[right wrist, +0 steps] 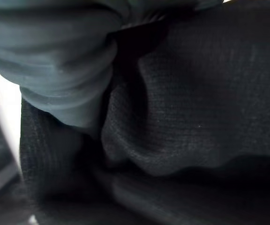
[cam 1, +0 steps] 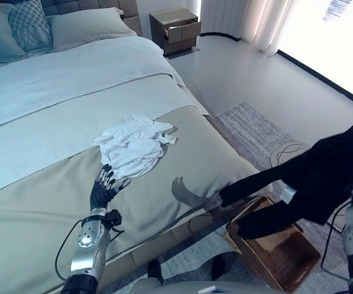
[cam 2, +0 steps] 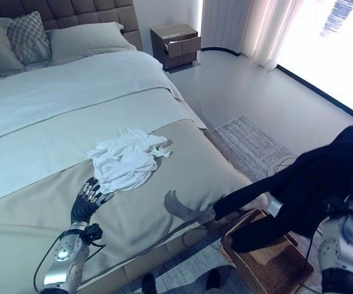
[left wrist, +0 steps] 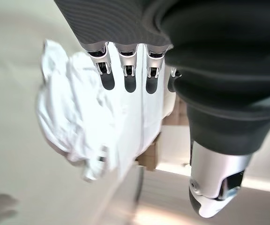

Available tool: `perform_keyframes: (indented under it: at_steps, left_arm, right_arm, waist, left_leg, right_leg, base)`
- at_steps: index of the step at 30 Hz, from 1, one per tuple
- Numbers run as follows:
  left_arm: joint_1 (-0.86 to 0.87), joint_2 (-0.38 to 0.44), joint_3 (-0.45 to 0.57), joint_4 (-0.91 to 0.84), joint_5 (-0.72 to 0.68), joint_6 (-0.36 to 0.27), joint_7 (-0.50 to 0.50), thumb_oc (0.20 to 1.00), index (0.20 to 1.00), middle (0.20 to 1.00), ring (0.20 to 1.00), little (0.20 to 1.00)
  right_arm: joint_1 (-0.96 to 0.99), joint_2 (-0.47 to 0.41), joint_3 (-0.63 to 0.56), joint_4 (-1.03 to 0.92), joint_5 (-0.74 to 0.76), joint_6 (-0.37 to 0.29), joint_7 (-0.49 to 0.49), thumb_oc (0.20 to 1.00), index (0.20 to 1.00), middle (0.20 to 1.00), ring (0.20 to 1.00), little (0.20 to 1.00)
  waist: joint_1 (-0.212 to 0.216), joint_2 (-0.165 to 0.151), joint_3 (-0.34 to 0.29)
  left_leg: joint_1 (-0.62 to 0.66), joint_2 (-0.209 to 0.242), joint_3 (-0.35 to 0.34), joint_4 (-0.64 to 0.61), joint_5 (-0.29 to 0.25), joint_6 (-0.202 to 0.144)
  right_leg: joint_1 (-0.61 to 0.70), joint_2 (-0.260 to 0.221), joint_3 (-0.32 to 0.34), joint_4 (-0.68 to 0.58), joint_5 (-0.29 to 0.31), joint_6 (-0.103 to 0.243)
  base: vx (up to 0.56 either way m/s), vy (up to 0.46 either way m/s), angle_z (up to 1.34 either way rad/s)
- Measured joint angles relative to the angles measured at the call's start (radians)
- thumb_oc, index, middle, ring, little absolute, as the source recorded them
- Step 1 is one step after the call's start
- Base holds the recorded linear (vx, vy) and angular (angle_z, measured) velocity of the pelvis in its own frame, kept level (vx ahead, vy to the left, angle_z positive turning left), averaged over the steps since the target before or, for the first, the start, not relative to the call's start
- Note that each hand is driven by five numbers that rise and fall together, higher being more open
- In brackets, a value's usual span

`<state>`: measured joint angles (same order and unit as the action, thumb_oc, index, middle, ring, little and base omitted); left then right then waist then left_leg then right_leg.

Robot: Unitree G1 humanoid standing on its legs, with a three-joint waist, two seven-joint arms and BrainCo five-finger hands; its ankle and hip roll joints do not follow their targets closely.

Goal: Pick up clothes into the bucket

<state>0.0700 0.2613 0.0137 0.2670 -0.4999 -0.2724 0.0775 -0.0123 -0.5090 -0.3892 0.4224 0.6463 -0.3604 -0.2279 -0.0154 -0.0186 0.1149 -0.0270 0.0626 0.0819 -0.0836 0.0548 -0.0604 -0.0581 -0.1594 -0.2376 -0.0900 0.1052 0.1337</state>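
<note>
A: Which step is judged to be in hand?

B: A black knitted garment (cam 2: 311, 177) is gripped in the right hand (cam 2: 348, 228), whose fingers are nearly closed; it hangs above the brown woven wicker basket (cam 2: 274, 257) on the floor. Lowering and release are called for.

A: And further off?

B: The left hand (cam 1: 106, 184), fingers relaxed and apart, is held at the edge of the crumpled white cotton garment (cam 1: 136, 144) on the beige-covered bed (cam 1: 41, 202).

Daylight floods in from the window (cam 1: 342, 37) at 2 o'clock, blowing it out to white glare. The bed (cam 1: 54, 92) is lit, with a distinct shadow of a hand and arm on it. The left wrist view smears the white garment (left wrist: 74, 122); the right wrist view is dim, pressed against the black garment (right wrist: 196, 117)
</note>
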Motion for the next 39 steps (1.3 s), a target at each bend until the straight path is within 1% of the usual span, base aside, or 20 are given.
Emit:
perform_keyframes:
  at_steps: [2, 4, 5, 6, 7, 9, 11, 14, 16, 19, 20, 22, 24, 25, 28, 29, 32, 35, 37, 39]
  left_arm:
    - [-0.005, -0.002, -0.004, -0.018, -0.040, -0.012, -0.014, 1.000, 1.000, 1.000, 1.000, 1.000]
    - [-0.011, -0.003, -0.017, -0.024, -0.066, -0.021, -0.023, 1.000, 1.000, 1.000, 1.000, 1.000]
    - [-0.012, -0.002, -0.028, -0.032, -0.075, -0.023, -0.023, 1.000, 1.000, 1.000, 1.000, 1.000]
    - [-0.013, -0.003, -0.033, -0.039, -0.076, -0.025, -0.025, 1.000, 1.000, 1.000, 1.000, 1.000]
    - [-0.028, -0.004, -0.039, -0.058, -0.087, -0.033, -0.027, 1.000, 1.000, 1.000, 1.000, 1.000]
    - [-0.065, -0.007, -0.043, -0.063, -0.093, -0.035, -0.029, 1.000, 1.000, 1.000, 1.000, 1.000]
    - [-0.084, -0.003, -0.043, -0.094, -0.106, -0.046, -0.028, 1.000, 1.000, 1.000, 1.000, 1.000]
    - [-0.118, 0.001, -0.042, -0.112, -0.112, -0.066, -0.027, 1.000, 1.000, 1.000, 1.000, 1.000]
    - [-0.124, 0.006, -0.043, -0.132, -0.113, -0.074, -0.025, 1.000, 1.000, 1.000, 1.000, 1.000]
    - [-0.126, 0.006, -0.052, -0.131, -0.113, -0.074, -0.015, 1.000, 1.000, 1.000, 1.000, 1.000]
    - [-0.123, 0.006, -0.052, -0.130, -0.113, -0.074, -0.012, 1.000, 1.000, 1.000, 1.000, 1.000]
    - [-0.117, 0.006, -0.053, -0.130, -0.113, -0.074, -0.009, 1.000, 1.000, 1.000, 1.000, 1.000]
    - [-0.114, 0.006, -0.053, -0.130, -0.113, -0.074, -0.008, 1.000, 1.000, 1.000, 1.000, 1.000]
    - [-0.115, 0.006, -0.053, -0.130, -0.113, -0.074, -0.008, 1.000, 1.000, 1.000, 1.000, 1.000]
    - [-0.114, 0.010, -0.052, -0.129, -0.112, -0.074, -0.007, 1.000, 1.000, 1.000, 1.000, 1.000]
    - [-0.113, 0.010, -0.052, -0.129, -0.112, -0.074, -0.007, 1.000, 1.000, 1.000, 1.000, 1.000]
    - [-0.114, 0.018, -0.051, -0.129, -0.112, -0.074, -0.006, 1.000, 1.000, 1.000, 1.000, 1.000]
    - [-0.115, 0.020, -0.051, -0.119, -0.111, -0.074, -0.005, 1.000, 1.000, 1.000, 1.000, 1.000]
    - [-0.113, 0.020, -0.051, -0.110, -0.109, -0.074, -0.005, 1.000, 1.000, 1.000, 1.000, 1.000]
    - [-0.108, 0.020, -0.050, -0.087, -0.102, -0.074, -0.004, 1.000, 1.000, 1.000, 1.000, 1.000]
  right_arm:
    - [-0.005, 0.002, 0.007, 0.041, -0.003, 0.012, 0.000, 0.200, 0.200, 0.200, 0.200, 0.200]
    - [-0.030, 0.009, 0.009, 0.083, -0.007, 0.015, 0.000, 0.200, 0.200, 0.200, 0.200, 0.200]
    - [-0.051, 0.020, 0.010, 0.097, -0.007, 0.017, -0.002, 0.200, 0.200, 0.200, 0.200, 0.200]
    - [-0.065, 0.026, 0.012, 0.099, -0.007, 0.015, -0.004, 0.200, 0.200, 0.200, 0.200, 0.200]
    - [-0.112, 0.034, 0.020, 0.103, -0.007, 0.013, -0.014, 0.200, 0.200, 0.200, 0.200, 0.200]
    - [-0.154, 0.039, 0.028, 0.104, -0.007, 0.016, -0.022, 0.200, 0.200, 0.200, 0.200, 0.200]
    - [-0.187, 0.041, 0.030, 0.103, -0.007, 0.016, -0.033, 0.200, 0.200, 0.200, 0.200, 0.200]
    - [-0.232, 0.039, 0.030, 0.104, -0.007, 0.014, -0.057, 0.200, 0.200, 0.200, 0.200, 0.200]
    - [-0.262, 0.024, 0.028, 0.105, -0.006, 0.009, -0.073, 0.200, 0.200, 0.200, 0.200, 0.200]
    - [-0.295, -0.001, 0.005, 0.106, 0.003, 0.007, -0.090, 0.200, 0.200, 0.200, 0.200, 0.200]
    - [-0.310, -0.028, 0.001, 0.111, 0.015, -0.011, -0.103, 0.200, 0.200, 0.200, 0.200, 0.200]
    - [-0.320, -0.063, -0.014, 0.116, 0.033, -0.020, -0.110, 0.200, 0.200, 0.200, 0.200, 0.200]
    - [-0.319, -0.069, -0.052, 0.090, 0.034, -0.036, -0.120, 0.200, 0.200, 0.200, 0.200, 0.200]
    - [-0.319, -0.086, -0.078, 0.093, 0.034, -0.052, -0.130, 0.200, 0.200, 0.200, 0.200, 0.200]
    - [-0.318, -0.142, -0.117, 0.097, 0.041, -0.059, -0.137, 0.200, 0.200, 0.200, 0.200, 0.200]
    - [-0.316, -0.164, -0.131, 0.097, 0.054, -0.070, -0.138, 0.200, 0.200, 0.200, 0.200, 0.200]
    - [-0.318, -0.188, -0.161, 0.095, 0.074, -0.093, -0.137, 0.200, 0.200, 0.200, 0.200, 0.200]
    - [-0.312, -0.200, -0.183, 0.096, 0.092, -0.097, -0.137, 0.200, 0.200, 0.200, 0.200, 0.200]
    - [-0.296, -0.211, -0.195, 0.095, 0.095, -0.097, -0.138, 0.200, 0.200, 0.200, 0.200, 0.200]
    - [-0.279, -0.220, -0.196, 0.094, 0.103, -0.100, -0.136, 0.200, 0.200, 0.200, 0.200, 0.200]
  waist:
    - [-0.001, 0.001, 0.022]
    - [-0.008, 0.006, 0.067]
    - [-0.023, 0.009, 0.098]
    - [-0.023, 0.016, 0.113]
    - [-0.026, 0.014, 0.156]
    - [-0.027, 0.028, 0.214]
    - [-0.027, 0.032, 0.250]
    - [-0.027, 0.040, 0.283]
    - [-0.028, 0.041, 0.289]
    - [-0.028, 0.045, 0.308]
    - [-0.026, 0.047, 0.311]
    - [-0.026, 0.048, 0.311]
    - [-0.028, 0.048, 0.311]
    - [-0.027, 0.048, 0.311]
    - [-0.029, 0.049, 0.310]
    - [-0.030, 0.050, 0.308]
    - [-0.046, 0.053, 0.305]
    - [-0.051, 0.054, 0.293]
    - [-0.051, 0.060, 0.274]
    - [-0.052, 0.065, 0.233]
  left_leg:
    - [-0.030, -0.006, 0.001, 0.016, 0.001, 0.000]
    - [-0.058, -0.011, 0.002, 0.035, 0.001, 0.000]
    - [-0.079, -0.014, 0.004, 0.053, 0.000, 0.002]
    - [-0.095, -0.016, 0.009, 0.063, -0.002, 0.004]
    - [-0.134, -0.018, 0.025, 0.095, -0.009, 0.013]
    - [-0.168, -0.024, 0.027, 0.118, -0.009, 0.013]
    - [-0.209, -0.026, 0.032, 0.158, -0.019, 0.020]
    - [-0.258, -0.026, 0.031, 0.199, -0.028, 0.027]
    - [-0.303, -0.028, 0.030, 0.226, -0.037, 0.030]
    - [-0.312, -0.028, 0.033, 0.235, -0.039, 0.031]
    - [-0.317, -0.028, 0.034, 0.235, -0.039, 0.031]
    - [-0.314, -0.026, 0.035, 0.234, -0.039, 0.031]
    - [-0.307, -0.026, 0.035, 0.231, -0.039, 0.031]
    - [-0.299, -0.025, 0.036, 0.227, -0.039, 0.031]
    - [-0.286, -0.026, 0.037, 0.218, -0.037, 0.028]
    - [-0.281, -0.027, 0.035, 0.215, -0.036, 0.027]
    - [-0.278, -0.027, 0.027, 0.211, -0.036, 0.026]
    - [-0.260, -0.027, 0.027, 0.200, -0.036, 0.026]
    - [-0.246, -0.027, 0.025, 0.188, -0.035, 0.026]
    - [-0.237, -0.027, 0.025, 0.174, -0.035, 0.026]
  right_leg:
    - [-0.027, -0.007, 0.007, 0.005, 0.004, 0.003]
    - [-0.054, -0.015, 0.011, 0.020, 0.006, 0.004]
    - [-0.078, -0.022, 0.015, 0.040, 0.007, 0.002]
    - [-0.099, -0.025, 0.017, 0.054, 0.005, 0.001]
    - [-0.158, -0.036, 0.035, 0.107, -0.006, -0.001]
    - [-0.196, -0.046, 0.044, 0.137, -0.001, -0.002]
    - [-0.251, -0.054, 0.059, 0.195, -0.019, -0.009]
    - [-0.314, -0.063, 0.066, 0.266, -0.044, -0.016]
    - [-0.373, -0.069, 0.073, 0.320, -0.065, -0.022]
    - [-0.396, -0.072, 0.082, 0.351, -0.080, -0.026]
    - [-0.405, -0.072, 0.085, 0.355, -0.086, -0.028]
    - [-0.404, -0.070, 0.088, 0.355, -0.085, -0.027]
    - [-0.399, -0.070, 0.087, 0.355, -0.085, -0.028]
    - [-0.392, -0.070, 0.087, 0.355, -0.085, -0.029]
    - [-0.379, -0.069, 0.087, 0.353, -0.084, -0.028]
    - [-0.373, -0.069, 0.086, 0.350, -0.084, -0.028]
    - [-0.363, -0.069, 0.076, 0.342, -0.084, -0.028]
    - [-0.345, -0.068, 0.070, 0.331, -0.083, -0.027]
    - [-0.326, -0.066, 0.065, 0.315, -0.080, -0.024]
    - [-0.313, -0.064, 0.063, 0.295, -0.078, -0.020]
  base:
    - [-0.19, 0.039, -0.04]
    - [-0.21, 0.043, -0.03]
    - [-0.17, 0.035, -0.04]
    - [-0.17, 0.033, -0.19]
    - [-0.10, 0.010, -0.21]
    - [-0.13, -0.012, -0.12]
    - [-0.08, -0.022, -0.05]
    - [-0.07, -0.024, 0.00]
    - [-0.04, -0.005, 0.02]
    - [0.00, -0.002, -0.01]
    - [0.00, 0.000, 0.00]
    - [0.00, 0.000, 0.00]
    - [0.02, -0.013, -0.01]
    - [0.03, -0.033, -0.01]
    - [0.04, -0.032, 0.00]
    - [0.00, 0.000, 0.00]
    - [0.05, -0.018, 0.06]
    - [0.04, -0.019, 0.02]
    - [0.05, -0.012, 0.01]
    - [0.04, -0.015, 0.00]
